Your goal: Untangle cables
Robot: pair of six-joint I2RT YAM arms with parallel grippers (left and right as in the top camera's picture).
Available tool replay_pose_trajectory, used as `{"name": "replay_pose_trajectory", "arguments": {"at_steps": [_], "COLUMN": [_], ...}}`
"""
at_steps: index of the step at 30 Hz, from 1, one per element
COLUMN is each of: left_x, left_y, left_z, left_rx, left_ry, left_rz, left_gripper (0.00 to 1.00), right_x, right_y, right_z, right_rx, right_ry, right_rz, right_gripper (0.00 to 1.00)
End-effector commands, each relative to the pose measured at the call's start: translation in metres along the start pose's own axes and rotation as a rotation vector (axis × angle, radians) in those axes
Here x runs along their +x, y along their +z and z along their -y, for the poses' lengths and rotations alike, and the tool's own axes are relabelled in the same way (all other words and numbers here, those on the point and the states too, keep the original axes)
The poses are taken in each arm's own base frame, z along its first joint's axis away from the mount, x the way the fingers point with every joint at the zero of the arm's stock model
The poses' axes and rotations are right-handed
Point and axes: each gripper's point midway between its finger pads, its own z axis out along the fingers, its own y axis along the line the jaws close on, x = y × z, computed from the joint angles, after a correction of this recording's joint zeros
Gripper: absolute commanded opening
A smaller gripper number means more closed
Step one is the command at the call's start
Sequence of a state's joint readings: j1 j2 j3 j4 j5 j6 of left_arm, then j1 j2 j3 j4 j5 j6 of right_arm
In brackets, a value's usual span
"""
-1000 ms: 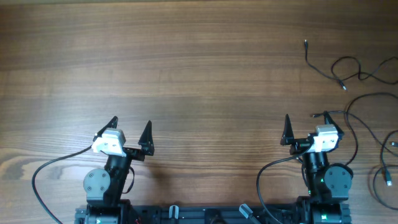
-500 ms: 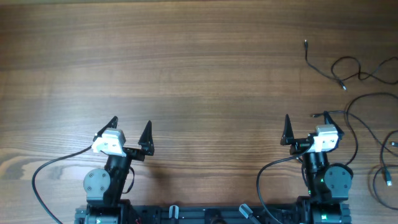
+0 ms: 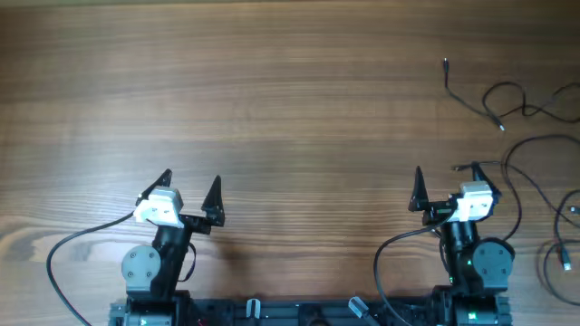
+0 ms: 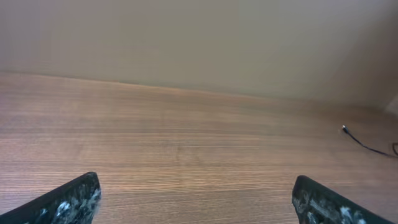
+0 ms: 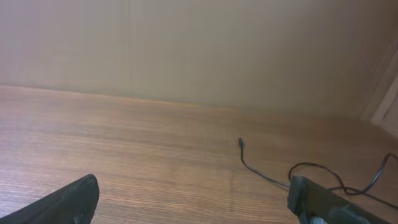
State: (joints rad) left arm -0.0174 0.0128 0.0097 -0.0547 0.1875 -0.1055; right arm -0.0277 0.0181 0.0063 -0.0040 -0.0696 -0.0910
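Observation:
The cables lie in loose strands at the table's right side. One thin black cable starts at a small plug and curls toward the right edge. A second cable arcs past my right gripper's right finger, and a third lies near the right front edge. My left gripper is open over bare wood, far from them. My right gripper is open too, with nothing between its fingers. The right wrist view shows a cable ahead of the right gripper. In the left wrist view, a cable end lies far right of the left gripper.
The wooden table stretches wide to the left and back. Thicker black arm cables loop beside each arm base at the front edge. A plain beige wall stands behind the table's far edge.

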Motion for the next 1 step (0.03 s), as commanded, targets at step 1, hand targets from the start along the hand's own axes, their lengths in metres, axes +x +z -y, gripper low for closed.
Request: {"name": "replay_pose_trajectory", "arguments": {"at_steps": [1], "left_x": [0.0017], "left_y": [-0.0002], "left_z": [-0.0019], "left_rx": [-0.007], "left_ry": [0.022], "left_rz": [-0.003], "left_gripper": [1.0], "right_x": [-0.0036], "right_y": [-0.0008], "right_z": [0.0008], "right_rx": [0.006], "right_ry": [0.013], "right_rz": [0.017], "right_gripper": [1.0]}}
